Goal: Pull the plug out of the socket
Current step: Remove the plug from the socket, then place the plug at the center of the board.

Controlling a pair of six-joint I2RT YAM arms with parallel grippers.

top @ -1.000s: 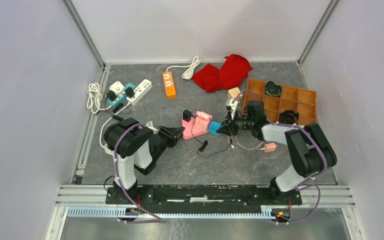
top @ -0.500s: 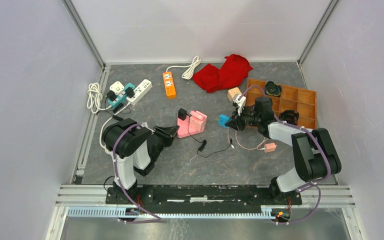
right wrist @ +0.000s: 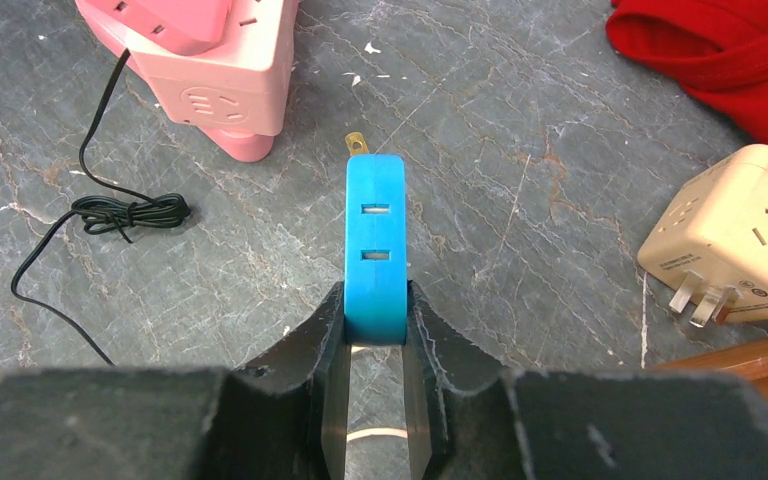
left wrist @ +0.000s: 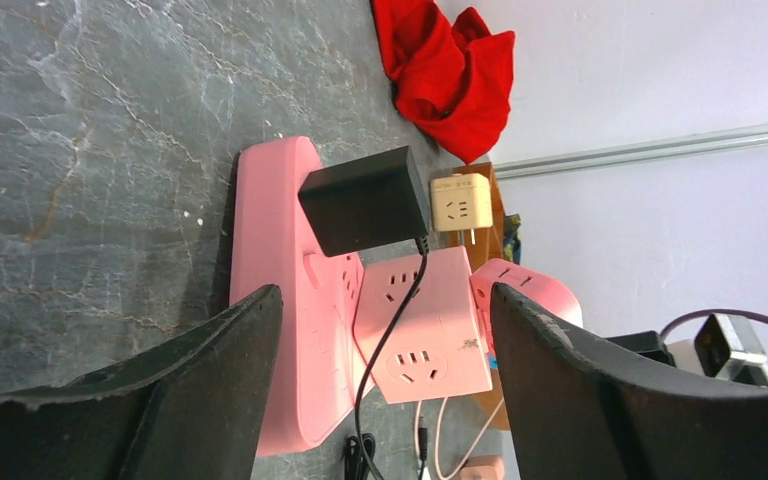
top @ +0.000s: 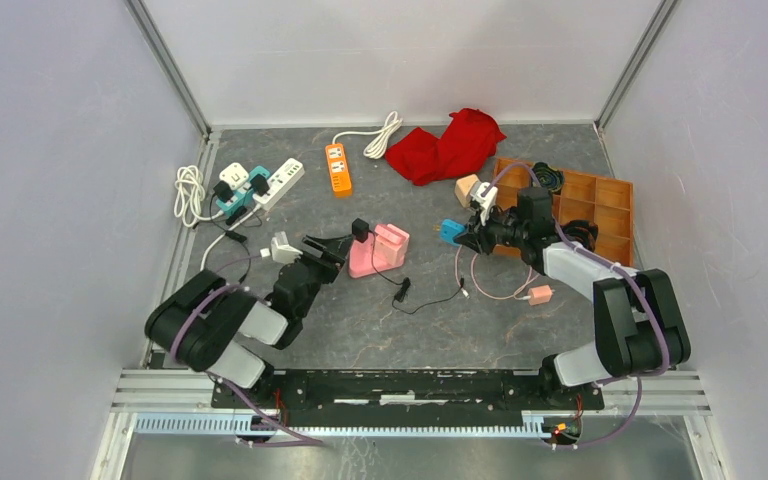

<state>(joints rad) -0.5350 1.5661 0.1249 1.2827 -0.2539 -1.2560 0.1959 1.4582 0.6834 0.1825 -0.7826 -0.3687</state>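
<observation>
Where I judge the task: blue plug (right wrist: 375, 240) free, clear of pink socket (right wrist: 225, 75); release remains.
Right gripper (right wrist: 375, 300): clamped on plug.
Left gripper (left wrist: 385, 300): jaws apart.

Smooth blue plastic plug (right wrist: 375, 250), matt

Bright, even, diffuse light fills all three views; the grey marbled stone tabletop (top: 380, 335) carries only soft shadows, darkest against the pink plastic socket block (left wrist: 270, 220). Mid-frame detail is sharp, while the dark fingers (right wrist: 300, 350) of the right claw (right wrist: 375, 292) blur toward the lower edge.
</observation>
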